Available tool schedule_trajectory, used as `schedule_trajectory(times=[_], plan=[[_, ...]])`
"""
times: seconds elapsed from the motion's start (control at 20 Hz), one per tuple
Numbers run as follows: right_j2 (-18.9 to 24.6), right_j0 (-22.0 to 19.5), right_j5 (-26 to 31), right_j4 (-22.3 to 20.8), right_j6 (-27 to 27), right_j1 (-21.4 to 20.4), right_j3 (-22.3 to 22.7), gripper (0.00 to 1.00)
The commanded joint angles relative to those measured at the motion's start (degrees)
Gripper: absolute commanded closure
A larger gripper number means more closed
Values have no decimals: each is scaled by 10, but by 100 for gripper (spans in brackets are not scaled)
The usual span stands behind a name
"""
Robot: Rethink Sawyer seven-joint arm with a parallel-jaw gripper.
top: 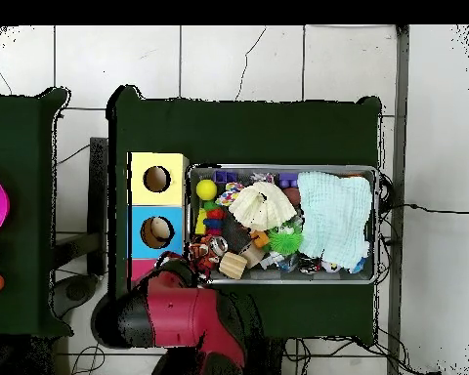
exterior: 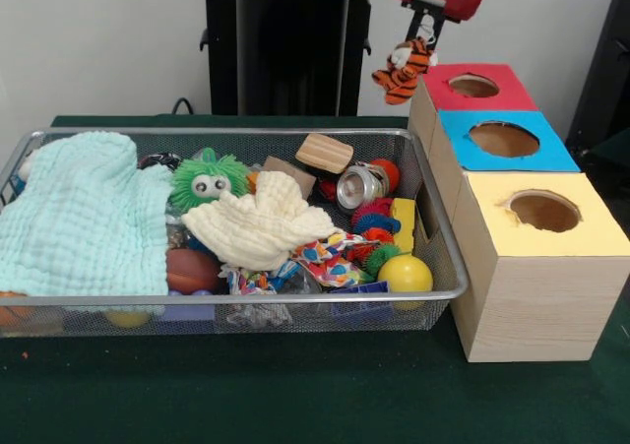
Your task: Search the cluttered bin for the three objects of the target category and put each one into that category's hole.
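- Front view: the gripper (exterior: 425, 32) hangs above the desk's far right corner, fingers closed on the plush tiger (exterior: 402, 71), which dangles just left of the red hole (exterior: 473, 86).
- Step in hand, I judge: carrying the tiger to that hole; next it needs shifting right over the opening, then releasing.
- Beside it sit the blue hole (exterior: 504, 139) and yellow hole (exterior: 543, 211).
- Wire bin (exterior: 445, 237) holds a mint cloth (exterior: 84, 218), cream cloth (exterior: 264, 222), green spiky ball (exterior: 209, 180); cloths may hide other plush toys.

Mint cloth (exterior: 84, 218), green spiky ball (exterior: 209, 180)
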Motion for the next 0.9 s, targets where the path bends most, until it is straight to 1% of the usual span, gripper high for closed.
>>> schedule_trajectory(times=[0.05, 0.35, 0.9], plan=[[-24, 39, 13, 45, 172, 16, 32, 100], [-42, 71, 8, 77, 172, 24, 39, 100], [-56, 95, 11, 117, 160, 29, 45, 100]])
